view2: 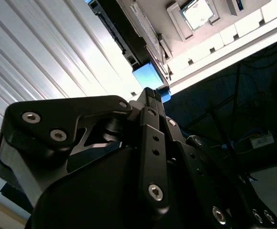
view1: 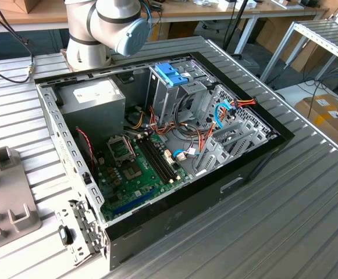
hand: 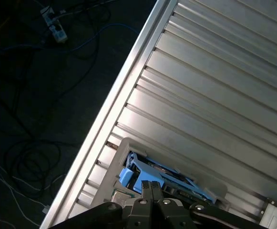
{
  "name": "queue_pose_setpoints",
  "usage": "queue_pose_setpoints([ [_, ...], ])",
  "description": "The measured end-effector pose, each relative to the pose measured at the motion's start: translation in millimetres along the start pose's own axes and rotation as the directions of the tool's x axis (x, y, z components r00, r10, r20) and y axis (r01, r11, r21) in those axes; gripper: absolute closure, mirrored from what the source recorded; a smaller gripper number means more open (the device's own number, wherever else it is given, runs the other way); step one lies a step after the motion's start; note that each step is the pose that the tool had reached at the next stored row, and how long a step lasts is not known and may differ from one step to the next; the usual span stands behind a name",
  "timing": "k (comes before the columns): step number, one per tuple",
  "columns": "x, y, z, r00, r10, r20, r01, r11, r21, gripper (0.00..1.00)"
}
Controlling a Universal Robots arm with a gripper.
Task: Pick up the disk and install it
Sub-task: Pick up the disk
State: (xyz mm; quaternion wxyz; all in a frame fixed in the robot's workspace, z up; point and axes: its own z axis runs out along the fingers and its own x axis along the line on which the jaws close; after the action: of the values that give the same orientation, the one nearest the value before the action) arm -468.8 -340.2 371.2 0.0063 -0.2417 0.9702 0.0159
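The disk (hand: 169, 180), silver-grey with blue side rails, lies in a pale holder (hand: 117, 164) by the edge of the slatted table in the first wrist view. My gripper (hand: 150, 187) hangs right over it, its two black fingers pressed together with no gap. In the second wrist view the gripper (view2: 150, 92) has its tips at the blue rail (view2: 149, 76) of the disk; whether they touch it I cannot tell. In the exterior view the open computer case (view1: 256, 157) lies on the table, with the arm (view1: 107, 23) behind it.
Inside the case are a tall metal cage with a blue top (view1: 171, 74), a grey box (view1: 93, 96), a green board (view1: 131, 171) and loose cables (view1: 224, 110). Grey fixtures (view1: 6, 197) sit at the exterior view's left. Cables lie on the dark floor (hand: 38, 95) beyond the table edge.
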Motion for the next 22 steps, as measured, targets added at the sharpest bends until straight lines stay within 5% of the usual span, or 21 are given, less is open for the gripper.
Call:
queue_pose_setpoints([
  [3,0.0,0.0,0.2,0.9986,-0.054,-0.0015,0.054,0.9986,-0.0011,0.89],
  [6,0.0,0.0,0.4,0.991,-0.134,-0.0036,0.134,0.991,-0.0029,0.89],
  [13,0.0,0.0,0.7,0.9655,-0.26,-0.0066,0.26,0.9656,-0.0061,0.89],
  [17,0.0,0.0,0.8,0.9436,-0.331,-0.0081,0.331,0.9436,-0.0081,0.89],
  [22,0.0,-0.1,1.0,0.908,-0.419,-0.0099,0.419,0.9081,-0.0109,0.89],
])
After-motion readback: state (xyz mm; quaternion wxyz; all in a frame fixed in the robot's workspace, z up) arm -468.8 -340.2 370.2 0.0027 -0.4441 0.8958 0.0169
